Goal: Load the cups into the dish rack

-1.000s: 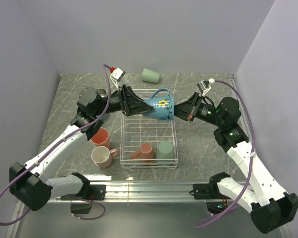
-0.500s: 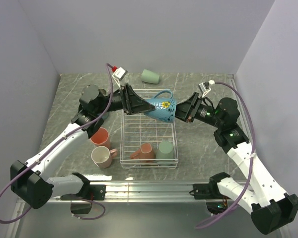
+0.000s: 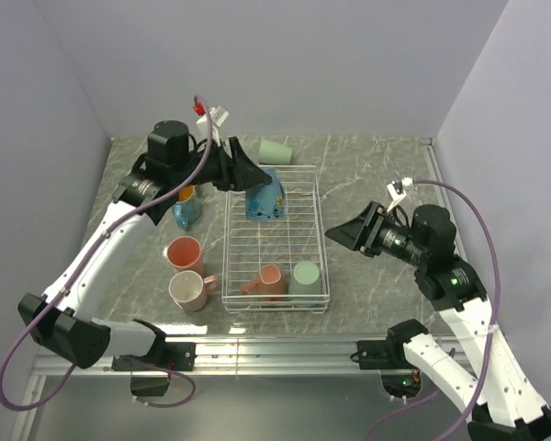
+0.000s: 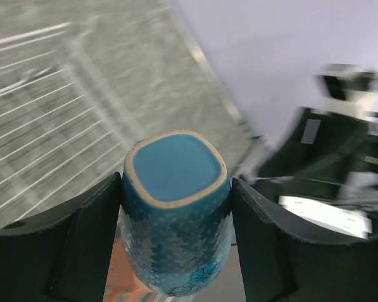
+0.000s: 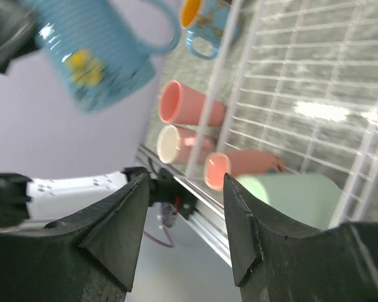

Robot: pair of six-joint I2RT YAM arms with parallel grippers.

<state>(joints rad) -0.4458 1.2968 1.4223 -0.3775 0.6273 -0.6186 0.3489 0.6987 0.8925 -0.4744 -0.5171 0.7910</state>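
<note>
The teal mug (image 3: 264, 200) hangs base-up over the dish rack's (image 3: 226, 266) far end, clamped in the left pincer (image 3: 254, 180). It looks mid-placement: lower it onto the wires, then release. Beside the rack, the right pincer (image 3: 334, 235) gapes empty.

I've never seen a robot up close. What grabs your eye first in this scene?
First is the bright blue patterned mug, clamped in the left end effector over the far end of the white wire rack. Next come the pink mug and mint mug sitting at the rack's near end. The right end effector is open and empty just right of the rack.
</note>
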